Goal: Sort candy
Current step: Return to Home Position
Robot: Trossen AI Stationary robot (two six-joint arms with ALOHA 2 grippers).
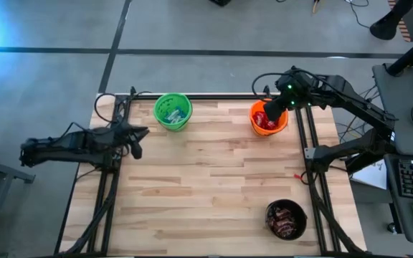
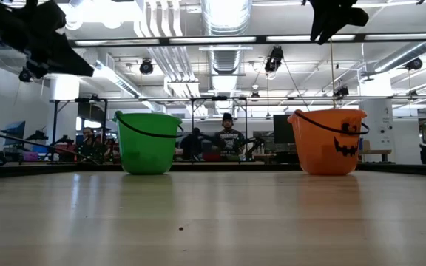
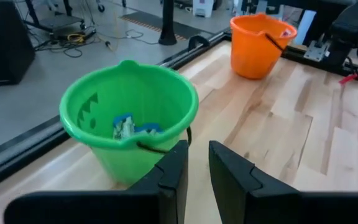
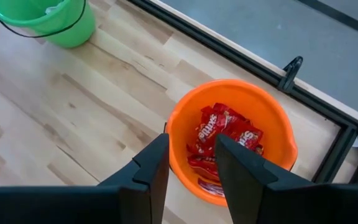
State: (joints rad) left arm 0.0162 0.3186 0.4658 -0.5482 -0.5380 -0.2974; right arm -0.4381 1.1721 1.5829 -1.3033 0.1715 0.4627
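Red candy packets (image 4: 225,137) lie in the orange bucket (image 1: 255,117), which stands at the table's far right. Light-blue-and-white sweets (image 3: 129,127) lie in the green bucket (image 1: 173,111) at the far edge, left of centre. Dark brown bars (image 1: 285,221) fill the black bucket (image 1: 269,209) near the right near corner. My right gripper (image 4: 191,155) hovers above the orange bucket, open and empty. My left gripper (image 3: 197,162) hangs by the table's left edge, pointing at the green bucket, its fingers a narrow gap apart with nothing between them.
Dark metal rails (image 1: 113,186) run along the table's left, right and far edges. A small red object (image 1: 297,174) sits by the right rail. The wooden tabletop (image 1: 206,186) lies between the three buckets. People sit in the room behind the table (image 2: 228,137).
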